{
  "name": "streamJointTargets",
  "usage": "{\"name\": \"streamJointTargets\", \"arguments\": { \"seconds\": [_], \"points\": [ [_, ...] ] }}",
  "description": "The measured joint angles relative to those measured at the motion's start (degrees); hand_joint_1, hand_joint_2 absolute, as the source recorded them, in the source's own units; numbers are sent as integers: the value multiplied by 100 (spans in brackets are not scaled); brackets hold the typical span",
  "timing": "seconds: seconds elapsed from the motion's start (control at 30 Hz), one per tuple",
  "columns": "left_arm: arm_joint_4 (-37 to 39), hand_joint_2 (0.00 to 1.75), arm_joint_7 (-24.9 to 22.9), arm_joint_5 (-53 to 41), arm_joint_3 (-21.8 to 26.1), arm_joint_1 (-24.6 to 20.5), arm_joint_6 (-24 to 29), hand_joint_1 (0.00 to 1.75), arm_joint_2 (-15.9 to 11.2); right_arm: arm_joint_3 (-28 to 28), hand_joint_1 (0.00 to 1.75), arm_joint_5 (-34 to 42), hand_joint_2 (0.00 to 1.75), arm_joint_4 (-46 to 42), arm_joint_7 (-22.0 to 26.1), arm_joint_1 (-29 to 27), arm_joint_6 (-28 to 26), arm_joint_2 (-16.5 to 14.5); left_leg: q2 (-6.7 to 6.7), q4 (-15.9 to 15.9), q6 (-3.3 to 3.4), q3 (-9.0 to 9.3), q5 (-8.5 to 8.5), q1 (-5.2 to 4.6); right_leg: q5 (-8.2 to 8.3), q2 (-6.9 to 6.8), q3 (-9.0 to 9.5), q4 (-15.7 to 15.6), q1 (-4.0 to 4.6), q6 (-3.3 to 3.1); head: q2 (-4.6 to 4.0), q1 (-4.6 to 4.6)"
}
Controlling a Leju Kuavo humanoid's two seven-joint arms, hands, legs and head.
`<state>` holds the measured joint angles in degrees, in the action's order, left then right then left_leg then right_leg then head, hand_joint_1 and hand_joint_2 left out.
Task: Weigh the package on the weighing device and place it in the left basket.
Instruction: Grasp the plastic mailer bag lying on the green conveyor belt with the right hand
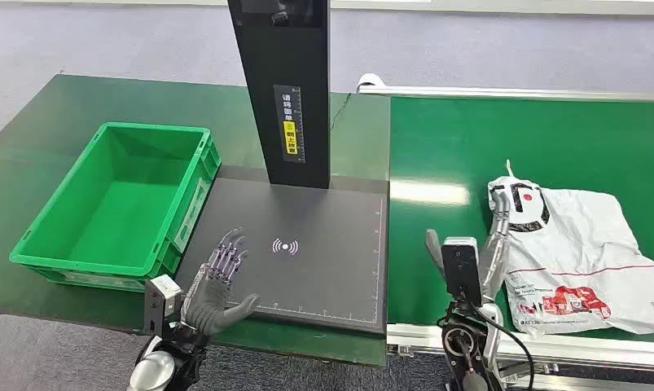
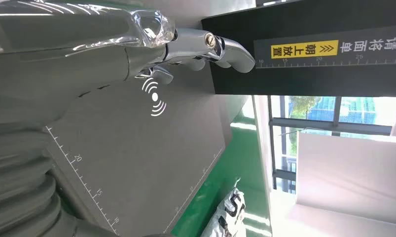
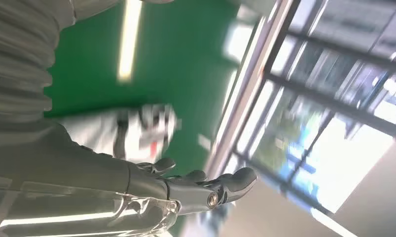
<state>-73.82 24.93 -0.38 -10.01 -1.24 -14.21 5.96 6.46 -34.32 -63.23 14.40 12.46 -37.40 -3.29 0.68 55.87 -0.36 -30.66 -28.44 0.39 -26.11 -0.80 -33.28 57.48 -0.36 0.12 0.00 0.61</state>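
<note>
Green bench in the head view, with a green basket near its left edge and a dark weighing device beside it, toward the middle. Black upright column at the far edge of the device's platform, bearing a yellow label and a ruler strip. White signal mark printed on the platform. Green conveyor belt along the right, metal-railed at its near and far edges. White package with red print lying on the belt toward its near right corner. Left hand over the near left corner of the platform, fingers spread and straight, holding nothing, well apart from the package. Right hand stretched over the belt, fingers at the package's left end; contact cannot be told. Grey floor beyond the bench.

Left wrist view: left hand open, fingers extended above the platform near the signal mark, column just beyond them. Corner of the package on the belt past the platform edge. Windows behind.

Right wrist view, blurred: right hand with fingers apart and empty, package on the green belt just beside them. Large windows behind the rail.
</note>
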Motion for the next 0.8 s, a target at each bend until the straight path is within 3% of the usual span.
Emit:
{"name": "streamJointTargets", "arguments": {
  "seconds": [0.07,0.13,0.3,0.43,0.7,0.8],
  "points": [
    [-19,175,-6,-12,5,11,-5,0,2,-96,0,-388,175,20,-224,27,18,46,-1,0,0,0,0,0,0,0,0,0,0,0,0,0],
    [-50,175,-20,-46,22,28,-32,0,7,-278,0,-1252,175,59,-764,72,176,135,-1,0,0,0,0,0,0,0,0,0,0,0,0,-1],
    [-86,175,-44,-134,96,41,-110,0,38,-592,0,-2795,175,161,-1717,127,1004,286,-2,0,0,0,0,1,0,0,0,0,1,-1,0,-1],
    [-89,175,-59,-203,135,43,-166,0,59,-795,0,-3201,175,253,-2224,156,1950,331,-2,0,0,-1,0,1,0,0,0,0,1,-1,0,-1],
    [-200,175,-183,-322,266,83,-228,0,145,-1361,0,-3666,175,356,-3140,173,2959,339,-2,0,1,-2,-1,0,0,-1,0,0,0,-1,0,-1],
    [-230,175,-228,-335,296,90,-236,0,175,-1574,0,-3725,175,397,-3284,182,3166,343,-2,0,1,-2,-1,1,0,-1,0,0,0,-1,0,0]
  ]
}}
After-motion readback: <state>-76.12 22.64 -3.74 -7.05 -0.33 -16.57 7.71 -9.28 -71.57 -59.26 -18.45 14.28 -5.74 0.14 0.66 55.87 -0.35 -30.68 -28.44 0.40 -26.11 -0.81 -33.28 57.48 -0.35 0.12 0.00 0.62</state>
